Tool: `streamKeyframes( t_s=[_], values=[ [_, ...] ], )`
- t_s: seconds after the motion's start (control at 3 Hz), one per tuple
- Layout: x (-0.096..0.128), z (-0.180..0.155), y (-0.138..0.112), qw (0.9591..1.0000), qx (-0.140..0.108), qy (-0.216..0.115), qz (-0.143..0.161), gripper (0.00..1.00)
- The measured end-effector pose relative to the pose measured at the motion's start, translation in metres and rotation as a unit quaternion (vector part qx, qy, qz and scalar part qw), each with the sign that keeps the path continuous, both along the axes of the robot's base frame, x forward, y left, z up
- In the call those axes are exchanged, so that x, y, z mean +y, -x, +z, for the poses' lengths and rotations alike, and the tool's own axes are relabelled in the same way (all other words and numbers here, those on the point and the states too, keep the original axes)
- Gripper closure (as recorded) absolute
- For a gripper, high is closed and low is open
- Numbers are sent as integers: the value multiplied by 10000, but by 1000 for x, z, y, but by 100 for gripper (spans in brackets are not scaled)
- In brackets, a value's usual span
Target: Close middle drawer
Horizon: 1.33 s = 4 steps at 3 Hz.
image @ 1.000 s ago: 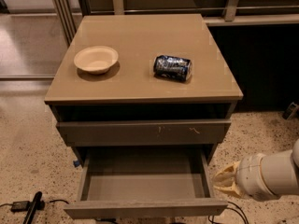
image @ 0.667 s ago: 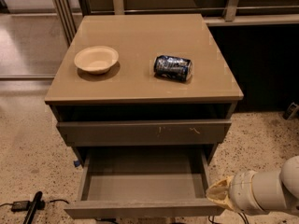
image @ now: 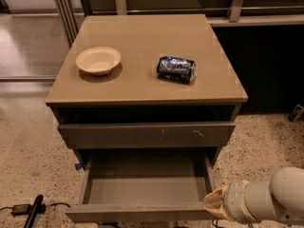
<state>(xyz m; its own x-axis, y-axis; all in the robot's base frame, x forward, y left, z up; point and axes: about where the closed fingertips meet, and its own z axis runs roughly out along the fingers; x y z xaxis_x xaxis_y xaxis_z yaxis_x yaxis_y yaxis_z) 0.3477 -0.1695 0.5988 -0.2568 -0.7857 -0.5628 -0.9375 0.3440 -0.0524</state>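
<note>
Status: middle drawer (image: 145,183) wide open, nothing closed yet; gripper (image: 215,204) at 4 o'clock by its front-rt corner, grip state can't tell; whole push twd 12 o'clock left.

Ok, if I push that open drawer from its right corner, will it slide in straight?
Probably slides easily: the drawer looks empty, so light. The gripper sits at its right front corner, so an off-centre push might skew or bind it.
</note>
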Motion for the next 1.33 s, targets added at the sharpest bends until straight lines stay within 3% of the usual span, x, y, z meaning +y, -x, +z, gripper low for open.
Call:
streamKeyframes(
  t_s=[1.33],
  values=[
    [35,-139,4,9976,635,-248,-71,100]
  ],
)
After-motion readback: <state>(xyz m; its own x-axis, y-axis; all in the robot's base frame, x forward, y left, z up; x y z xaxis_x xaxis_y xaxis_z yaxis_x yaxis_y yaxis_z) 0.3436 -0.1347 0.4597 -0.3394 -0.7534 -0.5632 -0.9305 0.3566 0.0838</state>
